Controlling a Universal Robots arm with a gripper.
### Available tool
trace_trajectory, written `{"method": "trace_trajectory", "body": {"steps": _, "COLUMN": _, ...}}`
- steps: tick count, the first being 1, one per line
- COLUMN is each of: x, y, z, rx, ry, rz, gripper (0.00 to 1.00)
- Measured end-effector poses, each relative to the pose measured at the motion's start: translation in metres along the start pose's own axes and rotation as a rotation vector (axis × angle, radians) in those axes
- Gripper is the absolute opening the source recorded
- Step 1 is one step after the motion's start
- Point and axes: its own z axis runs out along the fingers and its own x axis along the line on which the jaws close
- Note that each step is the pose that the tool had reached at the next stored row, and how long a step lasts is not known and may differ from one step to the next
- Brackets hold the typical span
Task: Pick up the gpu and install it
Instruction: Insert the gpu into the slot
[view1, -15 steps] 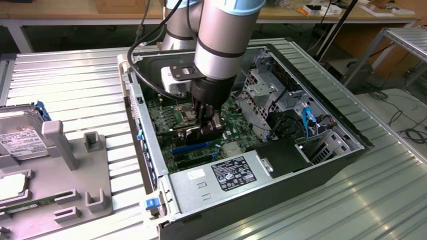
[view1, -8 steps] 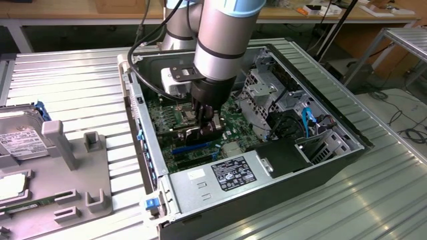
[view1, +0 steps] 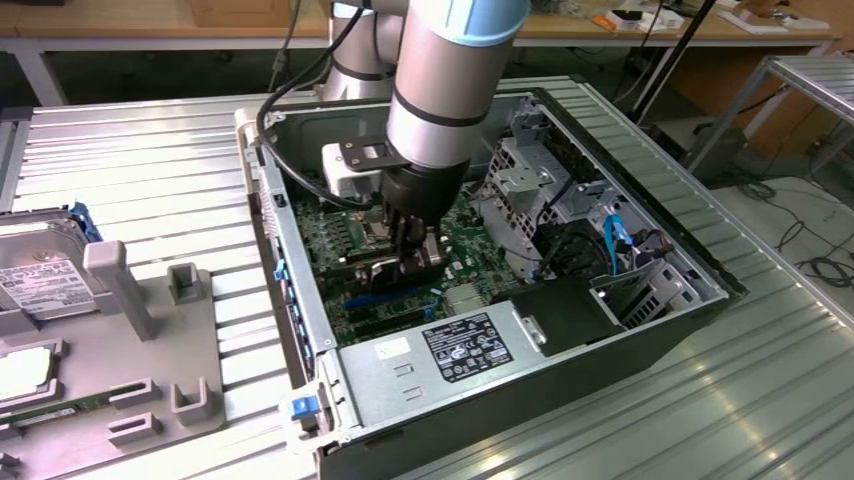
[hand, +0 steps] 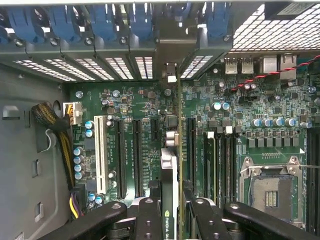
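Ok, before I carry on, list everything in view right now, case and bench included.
computer case: one, black, open, on the slatted metal table.
motherboard: one, green, inside the case.
white slot: one, white, among black slots on the motherboard.
power supply: one, silver with black label, case's near end in the exterior view.
hard drive: one, silver, on the grey fixture, exterior view's left.
blue cable: one, blue, by the drive bays.
gpu: one, black, edge-on above the slots, between the gripper fingers.
arm: one, silver-grey, reaching into the case.
end effector: one, black, opening around the gpu.
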Motion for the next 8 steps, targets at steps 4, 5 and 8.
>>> {"method": "trace_trajectory", "body": {"steps": 4, "x": -0.0001, "y": 0.0001, "z": 0.0021, "rx": 0.0003, "ry": -0.0002, "rz": 0.000, "gripper": 0.27}}
{"method": "trace_trajectory", "body": {"steps": 5, "x": -0.0004, "y": 0.0001, "z": 0.0022, "rx": 0.0004, "ry": -0.0003, "rz": 0.000, "gripper": 0.27}}
{"method": "trace_trajectory", "body": {"steps": 8, "x": -0.0013, "y": 0.0002, "z": 0.0022, "rx": 0.0003, "ry": -0.0001, "rz": 0.000, "gripper": 0.27}}
